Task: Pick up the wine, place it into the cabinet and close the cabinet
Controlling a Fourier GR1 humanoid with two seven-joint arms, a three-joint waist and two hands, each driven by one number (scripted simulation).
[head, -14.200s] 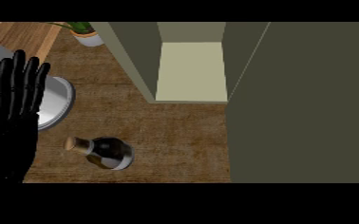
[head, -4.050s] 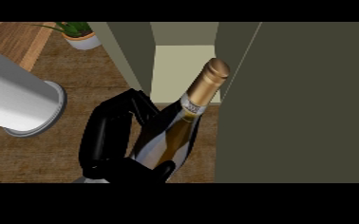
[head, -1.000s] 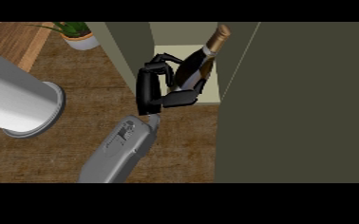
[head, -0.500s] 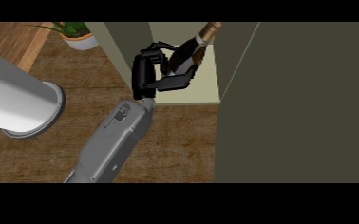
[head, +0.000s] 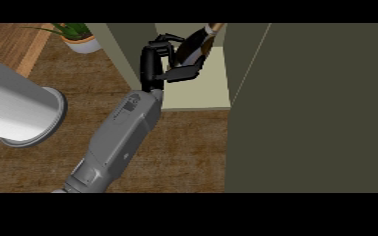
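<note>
On the wooden bench (head: 184, 150) we see the left robot hand (head: 164, 62) curled round the wine (head: 198, 46), holding it tilted inside the open cabinet (head: 199, 87), above its pale shelf.

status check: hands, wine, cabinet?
Left hand shut on wine bottle, inside the cabinet opening. Bottle tilted, not set down. Cabinet door open. Right hand out of view. Nothing blocking.

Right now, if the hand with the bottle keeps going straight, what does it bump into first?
Probably the cabinet's back wall. The hand holds the wine pointing deeper inside, with nothing else visible ahead, though depth is unclear.
</note>
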